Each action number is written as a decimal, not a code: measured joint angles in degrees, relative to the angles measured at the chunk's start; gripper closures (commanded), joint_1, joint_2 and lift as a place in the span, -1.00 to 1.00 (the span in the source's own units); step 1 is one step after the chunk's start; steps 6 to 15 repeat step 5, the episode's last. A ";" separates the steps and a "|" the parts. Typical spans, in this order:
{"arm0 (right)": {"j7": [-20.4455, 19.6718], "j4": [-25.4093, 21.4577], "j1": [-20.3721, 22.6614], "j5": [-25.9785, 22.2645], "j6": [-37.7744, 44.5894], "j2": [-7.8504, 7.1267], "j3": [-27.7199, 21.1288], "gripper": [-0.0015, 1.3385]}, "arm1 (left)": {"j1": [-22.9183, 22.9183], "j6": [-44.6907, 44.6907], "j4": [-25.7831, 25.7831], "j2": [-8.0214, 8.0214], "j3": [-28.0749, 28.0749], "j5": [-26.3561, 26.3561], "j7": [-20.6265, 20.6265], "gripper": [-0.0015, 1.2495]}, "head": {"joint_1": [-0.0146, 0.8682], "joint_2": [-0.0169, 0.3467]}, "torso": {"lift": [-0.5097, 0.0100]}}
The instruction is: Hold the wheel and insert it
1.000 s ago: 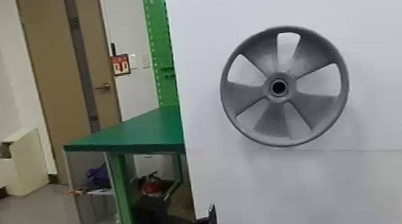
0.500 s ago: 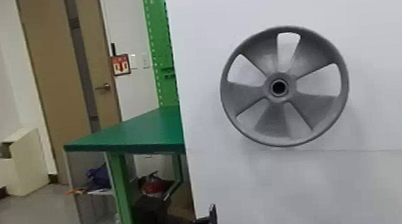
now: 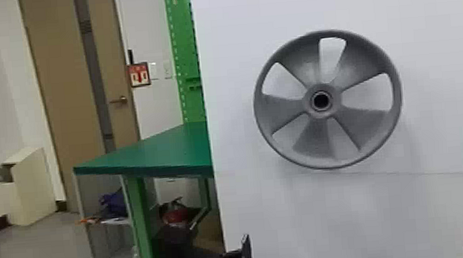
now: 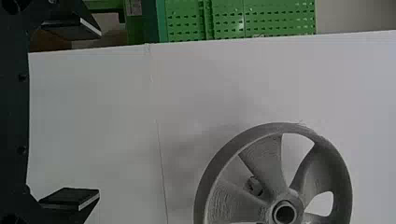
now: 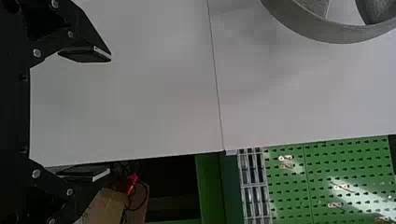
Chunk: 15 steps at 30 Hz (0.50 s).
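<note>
Black fingers stand spread wide on the left gripper [image 4: 88, 114] and the right gripper [image 5: 110, 115], nothing pinched by either; beyond them, the grey wheel [image 3: 315, 143] is upright before a white panel [image 3: 352, 215], its face towards the head camera; how it is held there I cannot tell. It looks like ridged, moulded or printed plastic, so probably light and stiff; the spokes seem the likelier part to crack under a hard squeeze, and a one-sided hold could let it twist or slip; better to take the rim [image 3: 259, 112] at opposite sides, evenly and firmly, leaving the hub [image 3: 307, 101] free and square for inserting.
</note>
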 measured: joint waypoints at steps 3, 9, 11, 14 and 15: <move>0.05 0.05 -0.02 -0.05 -0.08 0.10 -0.01 -0.38 | 0.01 -0.07 0.07 0.00 0.00 0.00 0.00 -0.85 | -0.57 0.99 | -0.92; 0.05 0.07 -0.05 -0.09 -0.16 0.14 -0.01 -0.38 | 0.02 -0.13 0.08 0.00 0.00 0.00 -0.01 -0.85 | -0.57 1.00 | -0.92; 0.05 0.07 -0.05 -0.09 -0.16 0.14 -0.01 -0.38 | 0.02 -0.13 0.08 0.00 0.00 0.00 -0.01 -0.85 | -0.57 1.00 | -0.92; 0.05 0.07 -0.05 -0.09 -0.16 0.14 -0.01 -0.38 | 0.02 -0.13 0.08 0.00 0.00 0.00 -0.01 -0.85 | -0.57 1.00 | -0.92; 0.05 0.07 -0.05 -0.09 -0.16 0.14 -0.01 -0.38 | 0.02 -0.13 0.08 0.00 0.00 0.00 -0.01 -0.85 | -0.57 1.00 | -0.92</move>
